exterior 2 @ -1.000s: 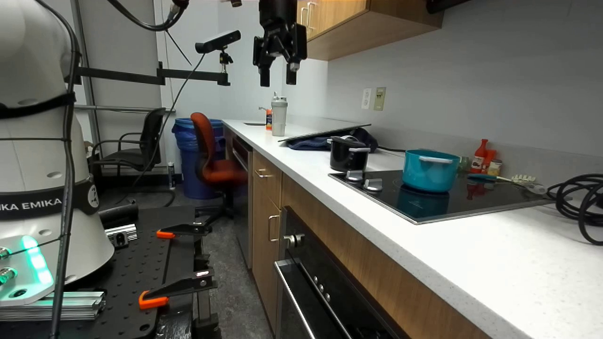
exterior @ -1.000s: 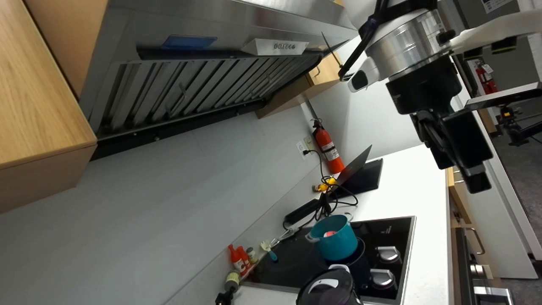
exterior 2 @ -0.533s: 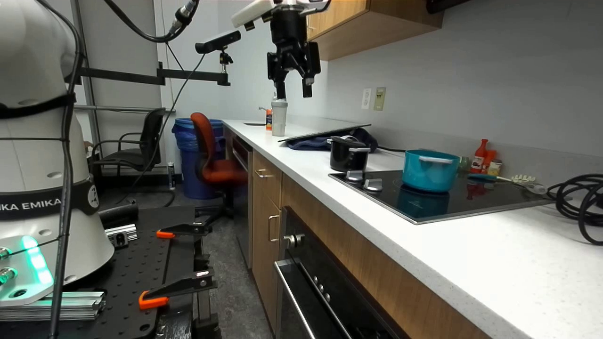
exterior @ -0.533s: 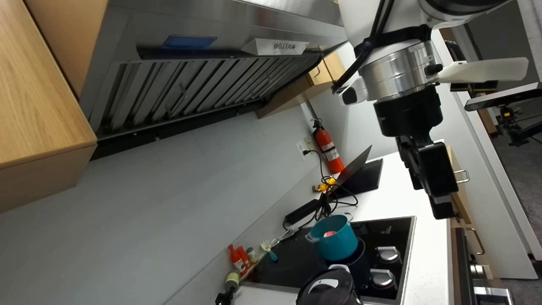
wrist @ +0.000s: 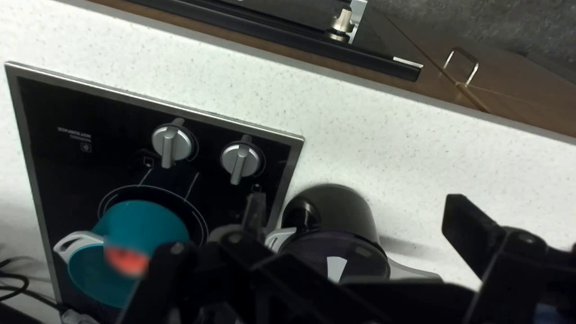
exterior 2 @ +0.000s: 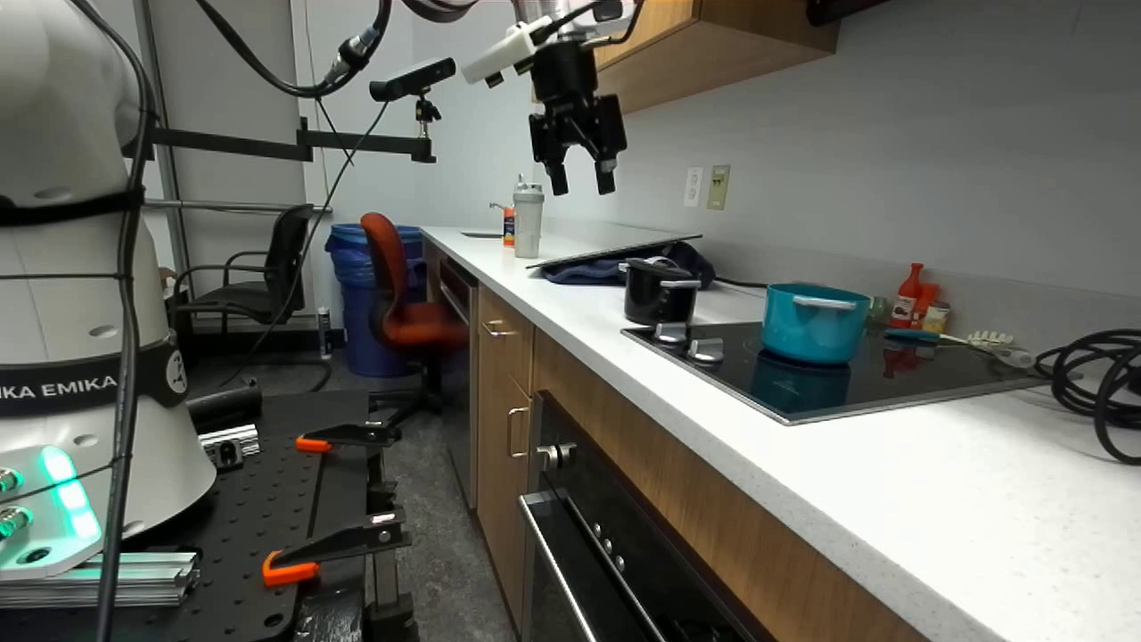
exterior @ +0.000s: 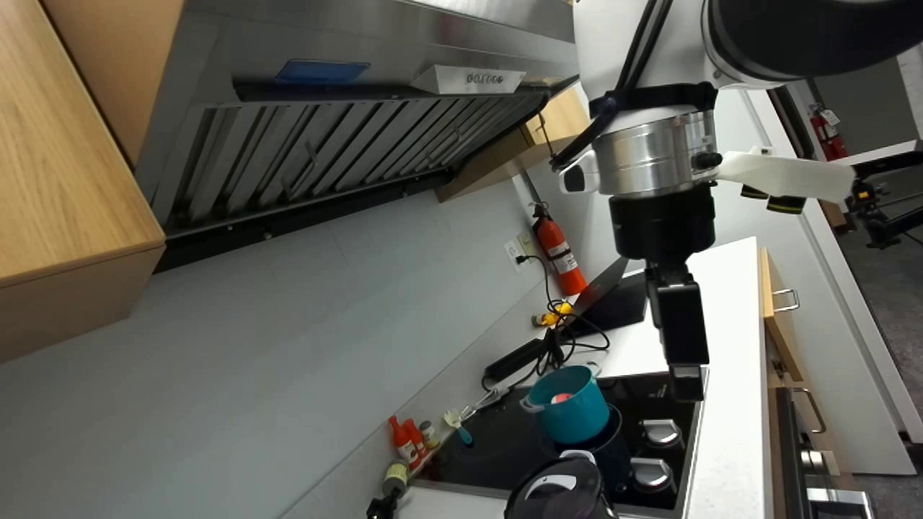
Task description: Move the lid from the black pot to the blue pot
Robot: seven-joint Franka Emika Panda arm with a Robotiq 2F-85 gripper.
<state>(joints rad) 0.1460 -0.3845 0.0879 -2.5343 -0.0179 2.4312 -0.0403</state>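
The black pot (exterior 2: 658, 301) stands on the counter beside the cooktop, with its lid (exterior 2: 661, 264) on top; the wrist view shows the pot (wrist: 337, 209) and the dark, see-through lid (wrist: 315, 252), partly hidden by my fingers. The blue pot (exterior 2: 813, 325) stands without a lid on the cooktop; it also shows in an exterior view (exterior: 577, 418) and the wrist view (wrist: 139, 222), with a red item (wrist: 128, 261) inside. My gripper (exterior 2: 583, 185) is open and empty, pointing down, high above the counter. In the wrist view its fingers (wrist: 355, 202) stand apart, framing the black pot.
The cooktop (wrist: 58, 180) has two knobs (wrist: 172, 141) at its front. Red bottles (exterior 2: 907, 299), utensils (exterior 2: 967, 339) and black cables (exterior 2: 1105, 383) lie behind and beside it. A flat dark panel (exterior 2: 624, 252) lies behind the black pot. A range hood (exterior: 324, 144) hangs above.
The arm has moved over the counter toward the pots and come lower. The gripper stays open. The pots and the lid have not moved.
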